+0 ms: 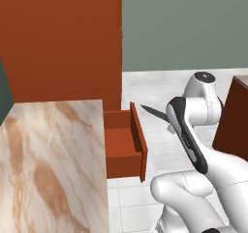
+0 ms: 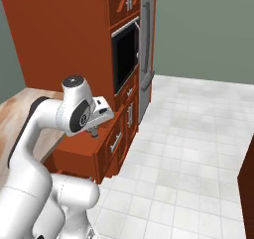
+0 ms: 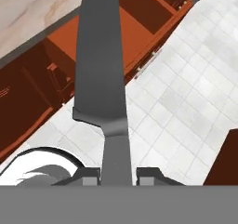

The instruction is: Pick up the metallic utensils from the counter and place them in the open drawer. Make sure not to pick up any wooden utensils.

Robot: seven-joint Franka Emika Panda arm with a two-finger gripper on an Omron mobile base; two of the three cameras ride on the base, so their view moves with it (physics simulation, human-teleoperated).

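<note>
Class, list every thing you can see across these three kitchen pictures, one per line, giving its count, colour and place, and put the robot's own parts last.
knife: one, grey blade, held in the gripper, pointing toward the drawer.
open drawer: one, red-brown, pulled out from the side of the counter.
counter: one, pinkish-beige marble with brown veins, left of the drawer.
tall cabinets: red-brown, behind the counter.
oven: one, black, built into the cabinets.
fridge: one, silver, beside the oven.
floor: white tiles.
wall: grey-green.
arm: one, white with dark joints.
gripper: one, dark finger tips, shut on the knife.
</note>
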